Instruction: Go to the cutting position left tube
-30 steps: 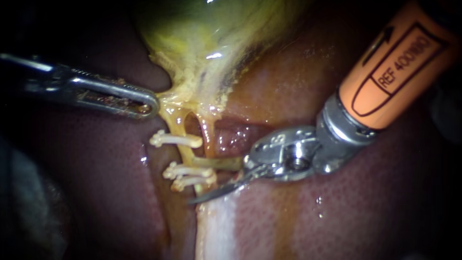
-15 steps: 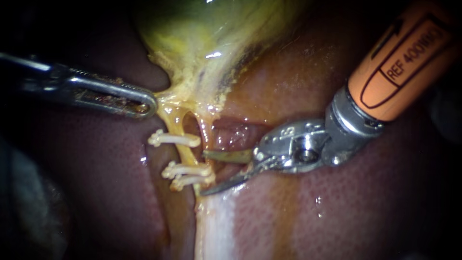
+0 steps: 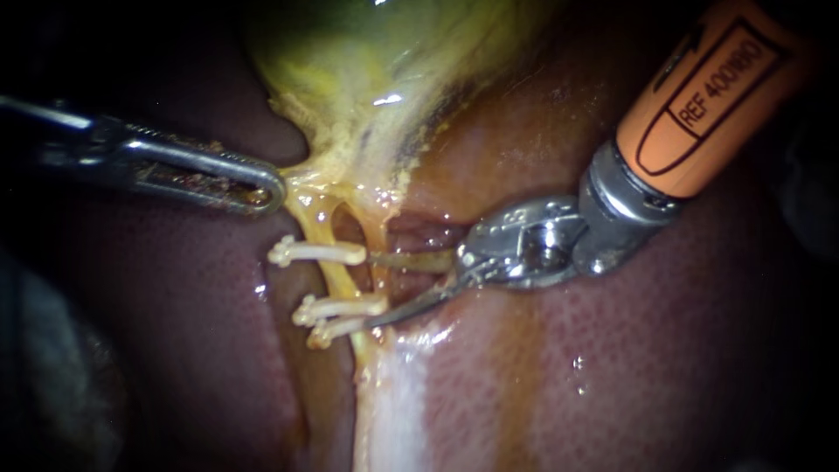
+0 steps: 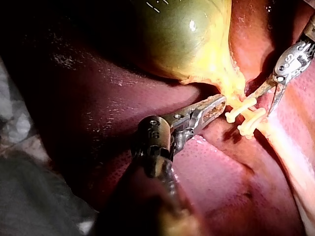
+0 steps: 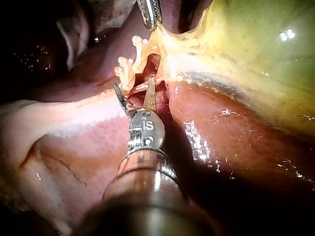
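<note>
Dark red liver (image 3: 612, 367) carries everything; near its middle runs the clipped left tube (image 3: 336, 278). My left instrument (image 3: 253, 188), jaws clamped on the gallbladder (image 3: 367, 52) neck, seems to tension it for cutting. My right instrument (image 3: 371, 291) holds its blades apart just beside that tube, between upper and lower clips (image 3: 319, 253).

The left instrument (image 3: 266, 194) is slim bare steel. Its tip is long and narrow, with a slot through it, fine teeth along the inner edge and brown staining. Behind it sit a dark hinge block with 1 round pin and a dark shaft. The right instrument (image 3: 369, 291) has 2 thin curved blades, 1 dull olive and 1 grey. Then come a polished steel wrist with a round pivot screw, a steel collar, and an orange sleeve with black outlined printing.
</note>
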Robot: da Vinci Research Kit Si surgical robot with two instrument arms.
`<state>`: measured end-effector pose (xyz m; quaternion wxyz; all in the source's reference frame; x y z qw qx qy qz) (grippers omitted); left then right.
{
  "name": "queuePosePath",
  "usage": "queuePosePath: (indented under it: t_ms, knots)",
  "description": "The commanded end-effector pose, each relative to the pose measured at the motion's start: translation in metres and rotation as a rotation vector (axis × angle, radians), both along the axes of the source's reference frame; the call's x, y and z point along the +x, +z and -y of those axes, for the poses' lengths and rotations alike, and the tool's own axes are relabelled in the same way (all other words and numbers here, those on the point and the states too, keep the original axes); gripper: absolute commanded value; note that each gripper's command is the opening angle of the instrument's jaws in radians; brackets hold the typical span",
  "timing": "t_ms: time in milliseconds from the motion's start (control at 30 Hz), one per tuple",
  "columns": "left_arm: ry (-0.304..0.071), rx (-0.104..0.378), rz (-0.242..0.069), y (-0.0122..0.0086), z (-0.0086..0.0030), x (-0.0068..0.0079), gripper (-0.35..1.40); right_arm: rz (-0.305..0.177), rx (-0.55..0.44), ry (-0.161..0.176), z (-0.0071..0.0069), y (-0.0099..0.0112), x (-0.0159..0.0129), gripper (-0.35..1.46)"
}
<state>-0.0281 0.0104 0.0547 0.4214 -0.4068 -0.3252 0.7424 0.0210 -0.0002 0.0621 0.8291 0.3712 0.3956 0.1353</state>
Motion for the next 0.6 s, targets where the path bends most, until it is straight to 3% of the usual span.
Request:
queuePosePath:
  t_ms: [33,600]
  knots:
    - [0.000,0.000,0.000,0.0000,0.0000,0.0000,-0.35,0.001,-0.001,0.000,0.0000,0.0001,0.0000,1.42]
    - [-0.003,0.005,-0.001,0.0000,0.0000,0.0000,-0.35,-0.023,0.015,0.030,0.0003,0.0009,0.0025,1.42]
